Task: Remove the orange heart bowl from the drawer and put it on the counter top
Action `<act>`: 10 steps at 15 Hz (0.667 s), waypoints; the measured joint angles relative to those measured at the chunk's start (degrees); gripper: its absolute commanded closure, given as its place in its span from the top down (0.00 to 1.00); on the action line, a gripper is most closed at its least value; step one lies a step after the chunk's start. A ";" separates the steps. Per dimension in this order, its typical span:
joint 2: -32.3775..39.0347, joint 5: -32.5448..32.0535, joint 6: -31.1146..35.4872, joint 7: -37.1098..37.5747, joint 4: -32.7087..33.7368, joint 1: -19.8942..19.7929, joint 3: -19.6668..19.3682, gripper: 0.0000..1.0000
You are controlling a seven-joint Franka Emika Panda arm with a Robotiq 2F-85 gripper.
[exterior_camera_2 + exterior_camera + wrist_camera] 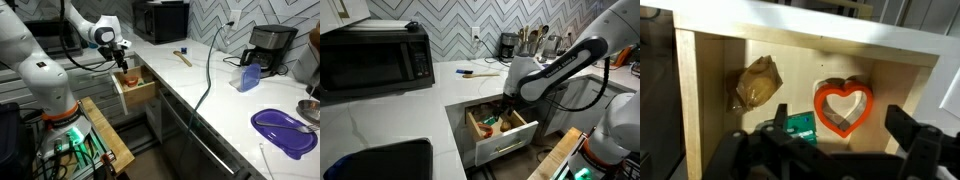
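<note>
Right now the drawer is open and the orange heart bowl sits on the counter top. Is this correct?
Not quite. The drawer is open, but the orange heart bowl lies inside it, not on the counter top. The wrist view shows this.

Hand (838, 140) is just a dark blur cut off at the bottom, hiding part of the green item (798, 126); drawer (684, 110) is cropped too.
</note>
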 measured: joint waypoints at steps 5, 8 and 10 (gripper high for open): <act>7.39 0.50 0.77 -5.87 2.35 0.40 -1.88 1.00; 11.86 0.46 2.85 -7.81 4.17 0.40 -2.29 1.00; 14.63 0.39 3.89 -8.86 5.47 0.40 -2.44 1.00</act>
